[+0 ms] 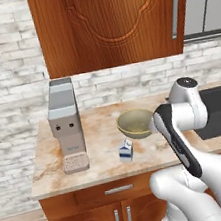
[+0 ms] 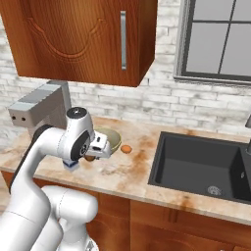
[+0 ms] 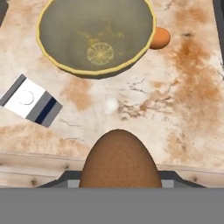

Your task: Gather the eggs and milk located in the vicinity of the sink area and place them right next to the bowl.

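The gripper (image 3: 119, 183) is clamped on the dark brown egg (image 3: 120, 159), held above the bench (image 3: 183, 109) near its front edge. The hand view shows the bowl (image 3: 96, 65) with the orange egg (image 3: 159, 38) touching its rim and the milk carton (image 3: 30, 100) nearby. The right base view adds the sink (image 2: 196, 166).

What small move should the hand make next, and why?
Probably lower the dark brown egg onto the bare counter in front of the bowl. The hand holds it above the counter, while the milk and the orange-brown egg already lie beside the bowl.
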### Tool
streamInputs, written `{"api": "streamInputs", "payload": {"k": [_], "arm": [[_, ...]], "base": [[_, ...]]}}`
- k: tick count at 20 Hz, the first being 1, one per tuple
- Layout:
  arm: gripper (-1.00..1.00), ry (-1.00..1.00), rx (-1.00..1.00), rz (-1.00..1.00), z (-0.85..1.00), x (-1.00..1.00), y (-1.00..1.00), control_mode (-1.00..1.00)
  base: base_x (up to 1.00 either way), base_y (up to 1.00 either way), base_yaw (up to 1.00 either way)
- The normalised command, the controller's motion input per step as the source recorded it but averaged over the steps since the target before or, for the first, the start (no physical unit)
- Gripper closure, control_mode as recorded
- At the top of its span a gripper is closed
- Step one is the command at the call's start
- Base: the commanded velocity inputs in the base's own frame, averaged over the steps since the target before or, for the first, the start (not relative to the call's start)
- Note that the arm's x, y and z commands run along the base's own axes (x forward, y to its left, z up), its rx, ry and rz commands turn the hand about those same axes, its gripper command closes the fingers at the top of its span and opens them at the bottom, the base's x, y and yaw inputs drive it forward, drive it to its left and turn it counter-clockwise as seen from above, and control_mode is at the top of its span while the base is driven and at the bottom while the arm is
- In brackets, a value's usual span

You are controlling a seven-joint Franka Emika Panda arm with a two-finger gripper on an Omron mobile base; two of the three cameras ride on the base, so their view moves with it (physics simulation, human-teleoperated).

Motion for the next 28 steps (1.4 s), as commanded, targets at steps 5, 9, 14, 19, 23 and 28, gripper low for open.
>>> {"api": "streamInputs", "payload": {"k": [5,9,14,19,23,28], "arm": [[1.0,0.0,0.0,0.2,-0.22,0.07,-0.2,-1.0],[1.0,0.0,0.0,0.19,-0.27,0.1,-0.27,-1.0],[1.0,0.0,0.0,0.16,-0.23,0.26,-0.21,-1.0],[1.0,0.0,0.0,0.18,-0.14,0.37,-0.15,-1.0],[1.0,0.0,0.0,0.2,-0.11,0.34,-0.15,-1.0],[1.0,0.03,0.0,0.2,-0.07,0.3,-0.14,-1.0]], "base": [[0.0,0.0,0.0],[0.0,0.0,0.0],[0.0,0.0,0.0],[0.0,0.0,0.0],[0.0,0.0,0.0],[0.0,0.0,0.0]]}}
